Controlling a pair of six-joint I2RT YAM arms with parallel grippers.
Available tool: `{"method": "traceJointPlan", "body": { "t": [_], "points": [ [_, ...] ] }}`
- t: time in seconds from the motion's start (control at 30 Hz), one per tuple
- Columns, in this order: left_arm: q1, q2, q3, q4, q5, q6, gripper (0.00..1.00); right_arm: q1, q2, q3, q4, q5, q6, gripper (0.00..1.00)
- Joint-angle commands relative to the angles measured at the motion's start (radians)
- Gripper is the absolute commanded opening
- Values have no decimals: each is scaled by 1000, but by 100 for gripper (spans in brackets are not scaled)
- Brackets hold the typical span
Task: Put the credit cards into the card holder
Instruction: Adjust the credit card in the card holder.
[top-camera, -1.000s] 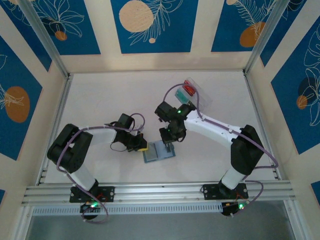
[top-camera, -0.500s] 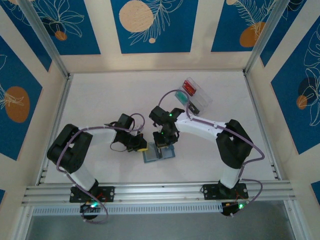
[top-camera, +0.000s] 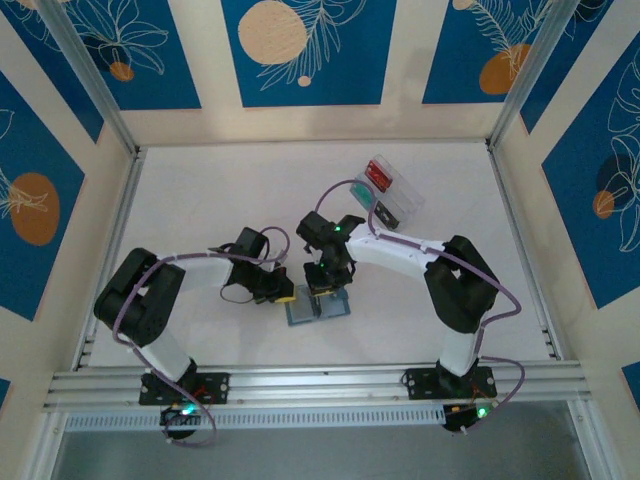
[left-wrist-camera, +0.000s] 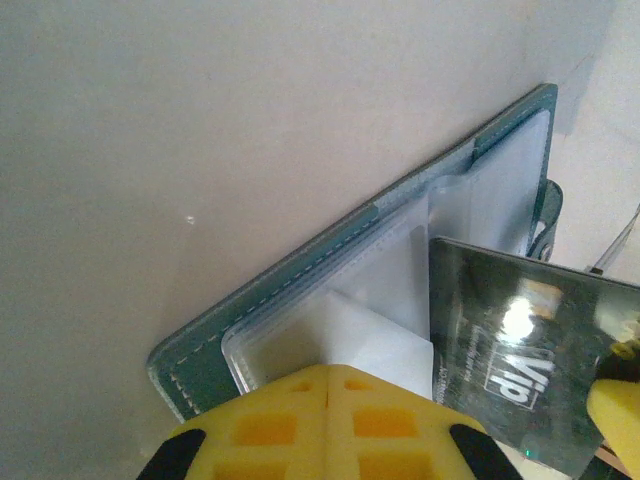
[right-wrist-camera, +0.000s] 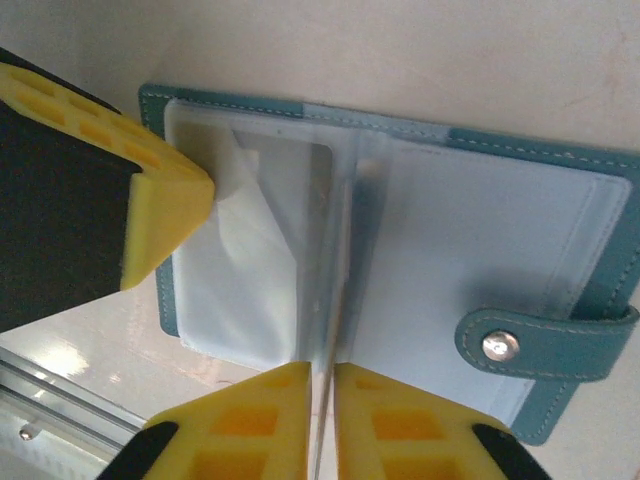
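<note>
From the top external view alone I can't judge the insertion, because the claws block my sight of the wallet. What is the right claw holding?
Observer: A dark, glossy rectangular card with VIP lettering, pinched edge-on in the right claw.
Operator: Is the wallet open?
Observer: Yes. The blue-grey soft folding card holder lies open and flat, with its clear plastic sleeves facing up and the snap strap unfastened.
Operator: And the left claw?
Observer: The left claw is shut, its tip at a lifted clear sleeve flap on the half opposite the strap.
</note>
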Motion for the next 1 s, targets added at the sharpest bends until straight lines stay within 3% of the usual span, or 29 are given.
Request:
{"method": "traceJointPlan", "body": {
  "t": [0.0,0.3,0.53,0.7,0.97],
  "points": [
    [-2,17,-42,-92,-73,30,0,-3,12,-7,10,-60,19,20],
    [-2,22,-40,-89,-73,30,0,10,4,-36,5,-63,29,23],
    [-2,19,-42,-91,-73,30,0,17,-22,-47,-8,-46,32,6],
    [-2,19,-39,-93,-73,29,0,16,-11,-30,-16,-48,26,10],
    [-1,17,-42,-97,-75,28,0,23,-11,-31,-7,-58,30,0]
  ]
}}
